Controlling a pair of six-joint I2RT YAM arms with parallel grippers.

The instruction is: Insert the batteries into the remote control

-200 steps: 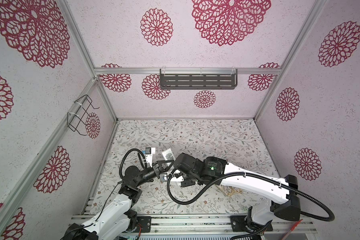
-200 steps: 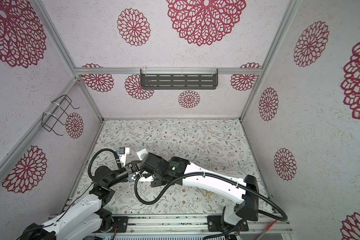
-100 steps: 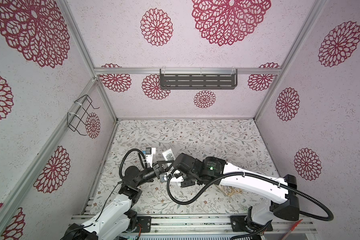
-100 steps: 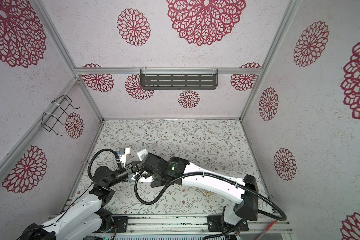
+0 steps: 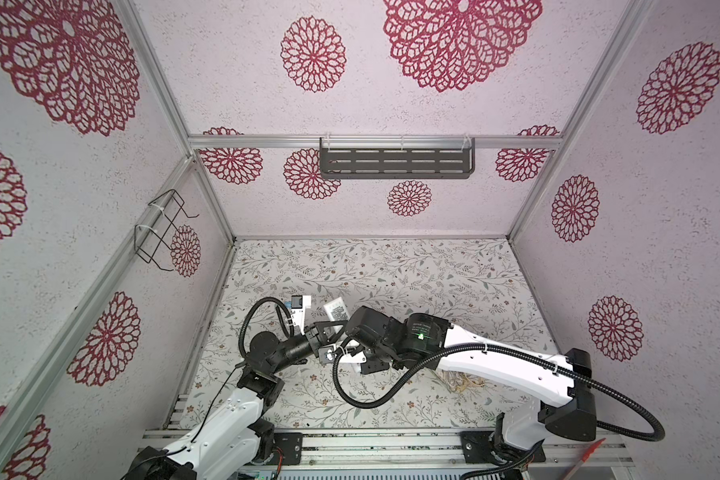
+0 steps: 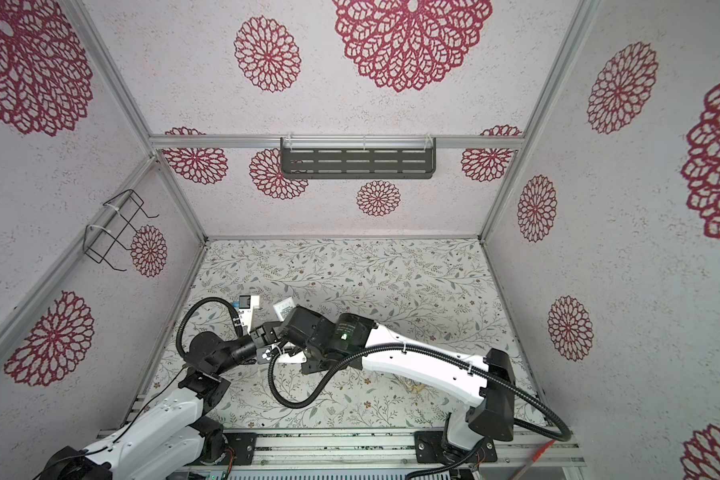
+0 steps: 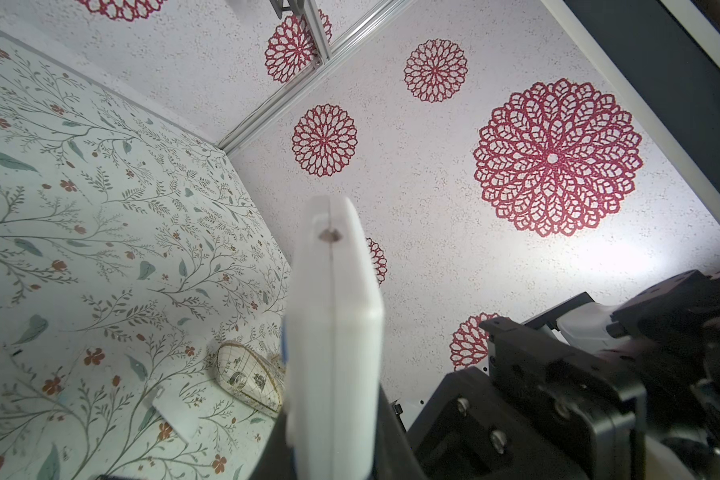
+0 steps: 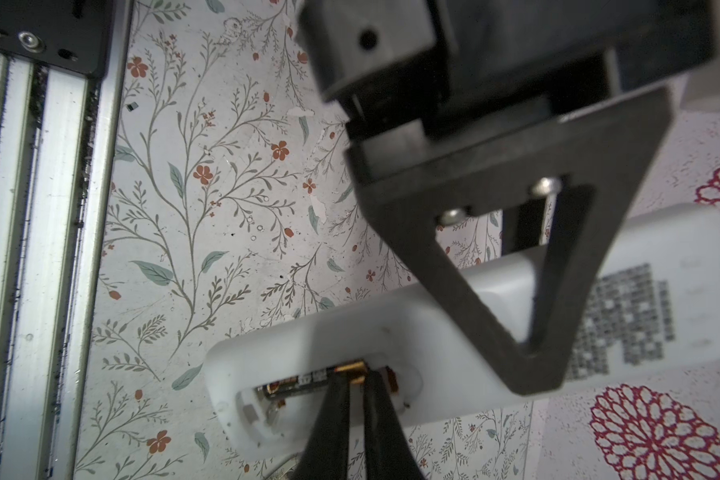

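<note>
Right wrist view looks along the right fingers [image 8: 333, 419], two thin dark blades set narrow and, as far as the blur allows, pinching the gold-banded end of a slim black battery [image 8: 304, 380]. It lies in the open bay at one end of the remote control [image 8: 350, 340], likely so it can be pressed flat against the contact. Left fingers [image 8: 474, 316], a black triangular frame, are clamped across the remote control's middle beside its code sticker [image 8: 624, 316], holding the smooth white plastic bar back-up and clear of the floral table [image 8: 208, 216], probably to steady that bay.
</note>
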